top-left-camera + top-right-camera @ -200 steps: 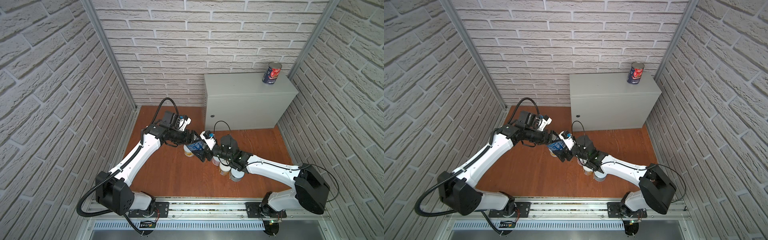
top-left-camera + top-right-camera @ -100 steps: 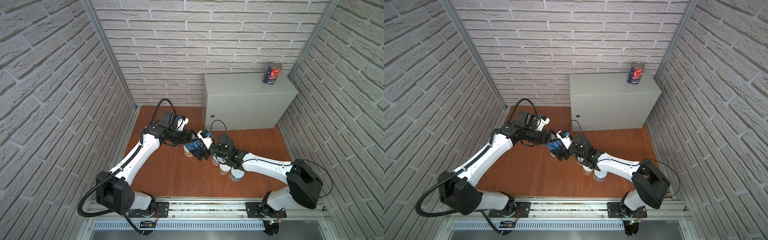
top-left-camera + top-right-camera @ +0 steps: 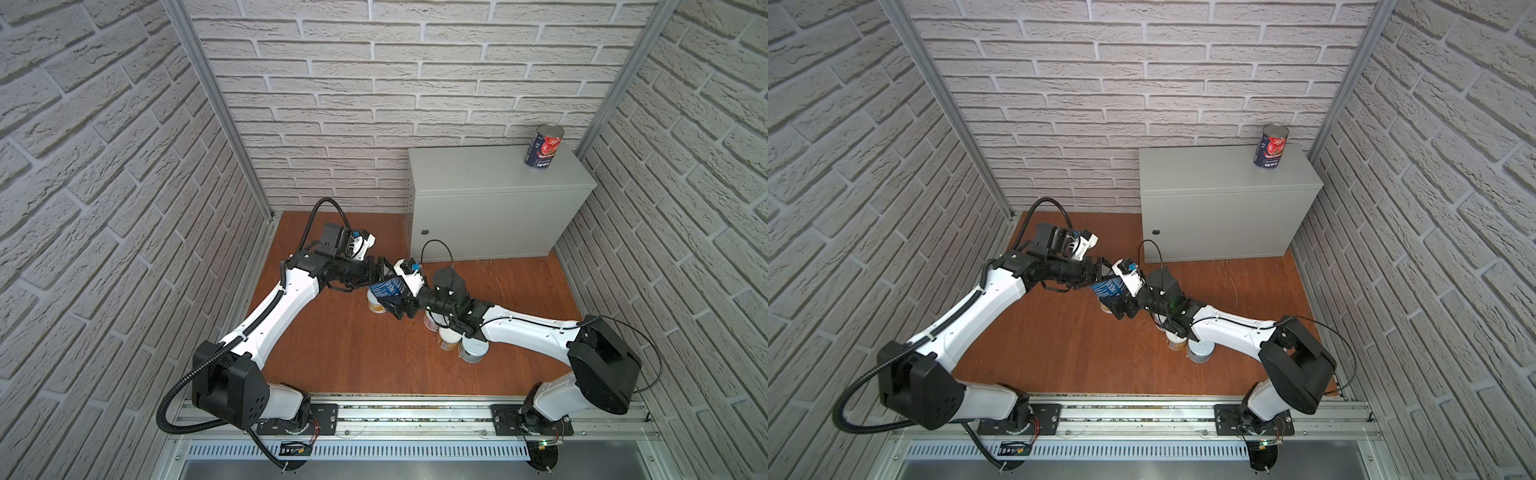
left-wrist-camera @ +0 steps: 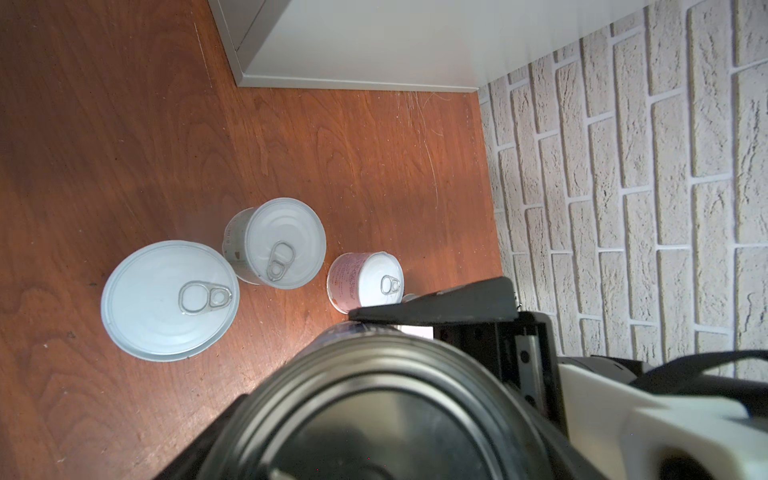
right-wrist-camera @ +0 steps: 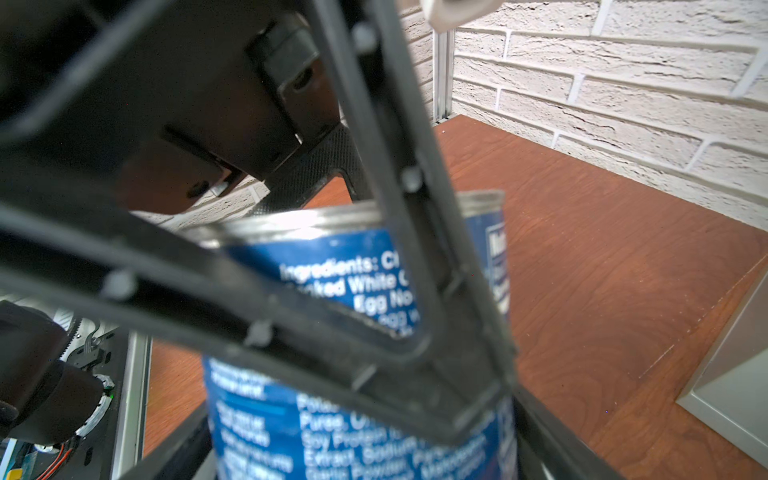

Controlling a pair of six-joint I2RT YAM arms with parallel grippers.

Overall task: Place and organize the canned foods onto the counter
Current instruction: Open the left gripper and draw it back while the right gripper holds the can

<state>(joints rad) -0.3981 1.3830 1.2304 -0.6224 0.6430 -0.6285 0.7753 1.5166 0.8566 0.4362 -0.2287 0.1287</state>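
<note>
A blue-labelled can [image 3: 388, 286] [image 3: 1108, 286] hangs tilted above the floor between both arms. My left gripper [image 3: 383, 275] is shut on it; the can's silver end [image 4: 382, 407] fills the left wrist view. My right gripper [image 3: 395, 296] closes on the same can [image 5: 353, 266] from the other side, its jaws pressed to the label, with a left finger [image 5: 399, 137] crossing in front. A second blue can [image 3: 543, 147] [image 3: 1271, 147] stands upright at the back right corner of the counter [image 3: 478, 174].
Short white-lidded cans stand on the wooden floor: a yellow one [image 3: 376, 306] under the held can, an orange one [image 3: 448, 338] and a grey one [image 3: 471, 350] beneath the right arm, and a pink one [image 4: 365, 280]. Brick walls enclose the floor.
The right arm has reached left to the blue can and its jaws have narrowed onto it. The left arm keeps its grip and has shifted only slightly.
</note>
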